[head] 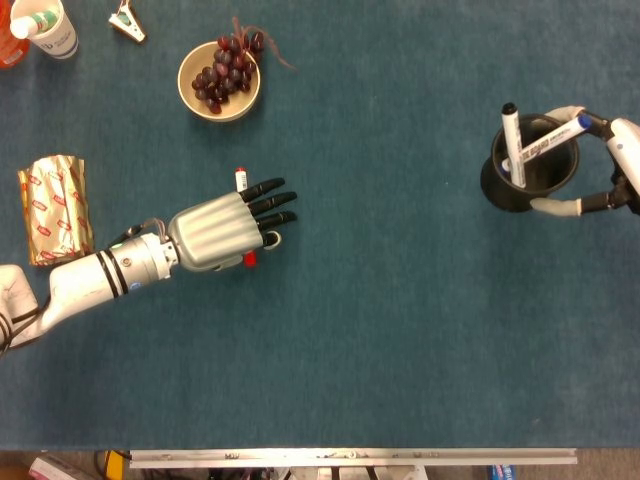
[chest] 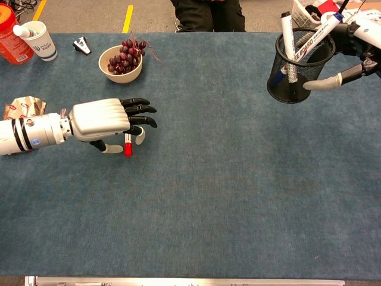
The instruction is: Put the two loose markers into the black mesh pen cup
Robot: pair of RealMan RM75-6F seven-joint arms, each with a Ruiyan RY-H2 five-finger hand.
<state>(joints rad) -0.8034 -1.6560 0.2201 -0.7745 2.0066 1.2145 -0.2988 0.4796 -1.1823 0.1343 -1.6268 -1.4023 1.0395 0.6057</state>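
A red marker lies on the blue table under my left hand (head: 225,225); only its white end (head: 240,178) and red cap (head: 249,259) show. The hand is palm down over it with fingers spread, and the chest view shows the cap (chest: 127,146) sticking out below the left hand (chest: 110,119). At the far right, the black mesh pen cup (head: 530,170) (chest: 294,74) holds a black-capped marker (head: 511,140) and a blue-capped marker (head: 552,140). My right hand (head: 625,165) (chest: 364,27) grips the cup, thumb on its near side and a finger at its far rim.
A bowl of grapes (head: 219,80) sits at the back left, with a gold foil packet (head: 52,208) behind my left forearm. A paper cup (head: 45,25), a clip (head: 127,22) and an orange container (chest: 12,36) stand in the far left corner.
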